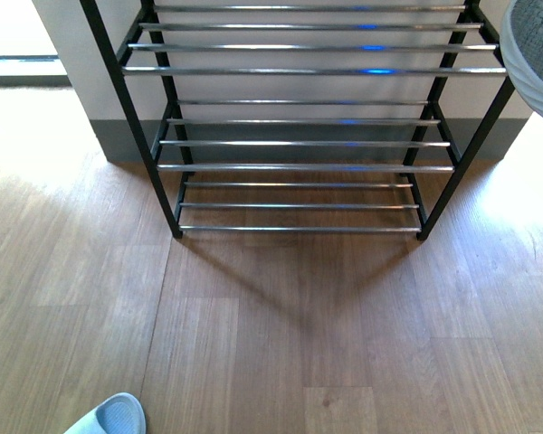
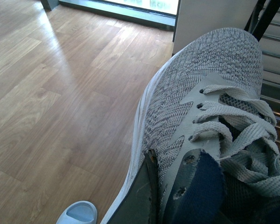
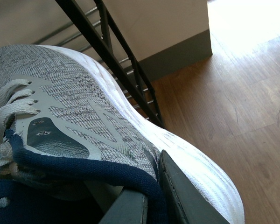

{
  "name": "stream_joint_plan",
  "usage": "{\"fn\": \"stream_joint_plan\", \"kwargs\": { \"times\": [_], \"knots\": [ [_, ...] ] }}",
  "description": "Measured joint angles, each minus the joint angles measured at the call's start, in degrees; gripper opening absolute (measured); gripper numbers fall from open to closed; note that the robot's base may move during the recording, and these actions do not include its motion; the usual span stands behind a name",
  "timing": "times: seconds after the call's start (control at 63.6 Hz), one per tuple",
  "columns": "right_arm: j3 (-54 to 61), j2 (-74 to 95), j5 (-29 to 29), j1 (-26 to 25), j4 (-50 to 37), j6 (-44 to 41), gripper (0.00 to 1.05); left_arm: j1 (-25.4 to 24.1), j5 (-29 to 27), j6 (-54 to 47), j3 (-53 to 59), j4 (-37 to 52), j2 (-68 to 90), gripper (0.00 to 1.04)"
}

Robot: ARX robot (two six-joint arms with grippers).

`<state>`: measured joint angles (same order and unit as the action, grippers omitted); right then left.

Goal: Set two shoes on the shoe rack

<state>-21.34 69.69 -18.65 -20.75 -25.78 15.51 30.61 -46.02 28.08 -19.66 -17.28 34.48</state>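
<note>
The shoe rack (image 1: pixel 299 143) stands against the wall at the top centre of the front view, its chrome bars bare. In the left wrist view my left gripper (image 2: pixel 165 191) is shut on the side wall of a grey knit sneaker (image 2: pixel 200 93), one finger outside and one inside the navy collar. That sneaker's toe points toward the rack (image 2: pixel 273 51). My right gripper (image 3: pixel 151 200) is shut on the collar of the other grey knit sneaker (image 3: pixel 70 98), held up beside the rack's black frame (image 3: pixel 112 60). Its toe (image 1: pixel 536 54) shows at the front view's top right.
A pale blue-white slide sandal (image 1: pixel 109 418) lies on the wooden floor at the near left, also seen as a sandal (image 2: pixel 79 213) below the left sneaker. A grey skirting board (image 3: pixel 182 56) runs along the white wall behind the rack.
</note>
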Motion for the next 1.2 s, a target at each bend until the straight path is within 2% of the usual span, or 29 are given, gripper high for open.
{"fn": "stream_joint_plan", "kwargs": {
  "times": [0.881, 0.912, 0.991, 1.038, 1.085, 1.132, 1.195],
  "knots": [
    [0.00, -0.02, -0.04, 0.00, -0.02, 0.00, 0.04, -0.02, -0.24, 0.02, -0.02, 0.00, 0.00, 0.02],
    [0.11, 0.15, -1.20, -0.20, -0.63, -0.50, 0.04, -0.02, -0.22, 0.02, -0.02, 0.00, 0.00, 0.02],
    [0.90, 2.73, -10.60, -0.81, -9.90, -4.59, 0.04, 0.00, -0.22, 0.02, -0.02, 0.00, 0.00, 0.02],
    [-0.17, 3.54, -13.66, 0.37, -12.02, -6.40, 0.04, -0.02, -0.28, 0.02, -0.02, 0.00, 0.00, 0.02],
    [-1.81, 3.91, -13.79, 2.47, -11.19, -6.54, 0.04, 0.00, -0.24, 0.00, -0.02, 0.00, 0.02, 0.02],
    [-4.70, 4.68, -12.15, 5.57, -8.79, -5.77, 0.04, 0.00, 0.02, 0.02, -0.02, 0.00, 0.02, 0.02],
    [-10.05, 6.73, -6.71, 11.06, -4.94, -3.26, 0.04, 0.00, -0.09, 0.02, -0.02, 0.00, 0.00, 0.02]
  ]
}}
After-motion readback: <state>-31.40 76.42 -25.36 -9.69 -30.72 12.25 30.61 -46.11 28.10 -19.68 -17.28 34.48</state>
